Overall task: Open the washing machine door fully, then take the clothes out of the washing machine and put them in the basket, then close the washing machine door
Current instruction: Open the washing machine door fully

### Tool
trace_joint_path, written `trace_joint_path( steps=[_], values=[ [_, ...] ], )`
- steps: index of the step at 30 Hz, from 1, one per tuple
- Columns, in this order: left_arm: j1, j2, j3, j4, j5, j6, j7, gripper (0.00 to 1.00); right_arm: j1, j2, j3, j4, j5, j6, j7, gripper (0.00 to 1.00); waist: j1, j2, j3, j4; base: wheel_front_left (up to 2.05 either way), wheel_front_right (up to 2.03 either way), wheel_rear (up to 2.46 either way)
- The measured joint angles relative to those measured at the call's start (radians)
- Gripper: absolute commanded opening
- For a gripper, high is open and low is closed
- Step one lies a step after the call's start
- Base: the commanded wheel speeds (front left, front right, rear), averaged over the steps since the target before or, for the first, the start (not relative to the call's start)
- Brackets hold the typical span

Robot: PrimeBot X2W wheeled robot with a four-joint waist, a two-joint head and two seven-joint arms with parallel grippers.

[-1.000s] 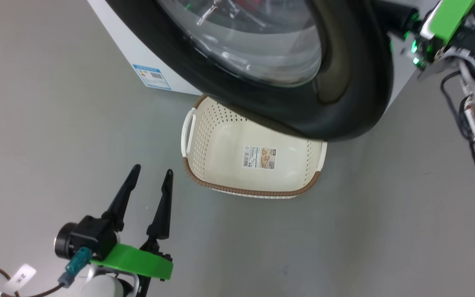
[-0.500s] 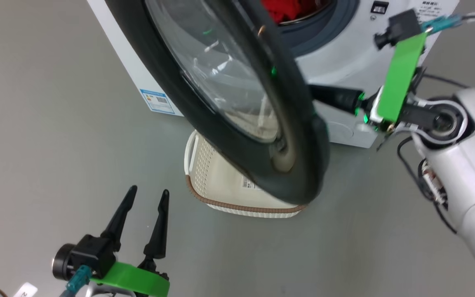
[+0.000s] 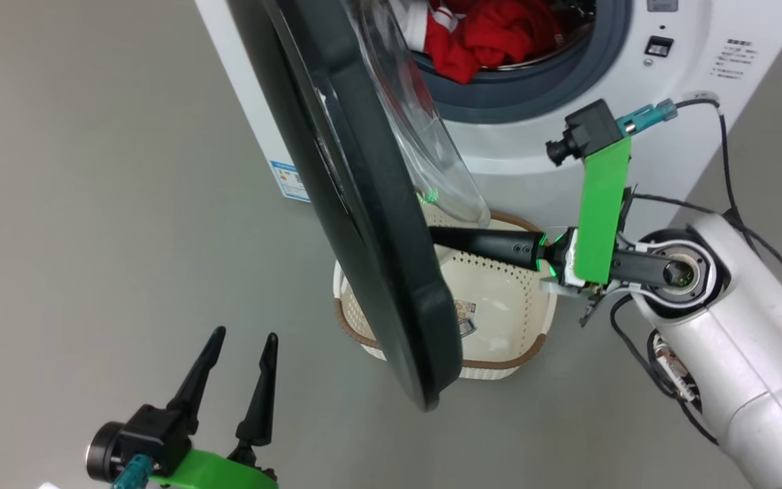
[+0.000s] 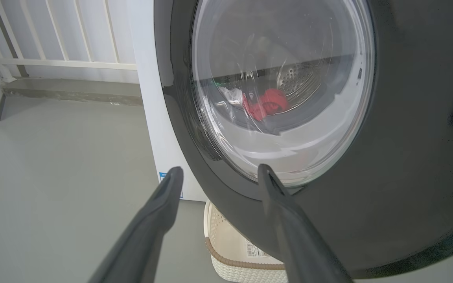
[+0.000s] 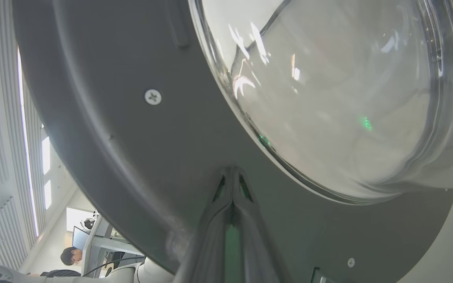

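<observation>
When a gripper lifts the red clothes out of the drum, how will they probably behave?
The clothes lie crumpled in soft folds, so they will likely hang limp. They look bunched together, so one pinch may drag several pieces. A trailing part might catch on the grey gasket.

The smooth grey floor (image 3: 79,204) in front of me carries the white washing machine (image 3: 540,156) at the far side. The cream basket (image 3: 506,305) stands on it just nearer, touching nothing else.

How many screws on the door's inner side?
2, in the right wrist view: one screw upper left on the washing machine door, the other screw lower right. More may be hidden.
</observation>
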Motion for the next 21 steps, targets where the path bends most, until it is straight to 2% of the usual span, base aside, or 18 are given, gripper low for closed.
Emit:
trace_joint_path(
  steps=[21],
  values=[
    [0.020,0.000,0.033,-0.001,-0.001,0.000,0.000,1.00,0.063,0.091,0.041,-0.046,-0.011,0.000,0.028,0.00,0.0000,0.0000,-0.013,0.126,0.00,0.00,0.00]
  ],
)
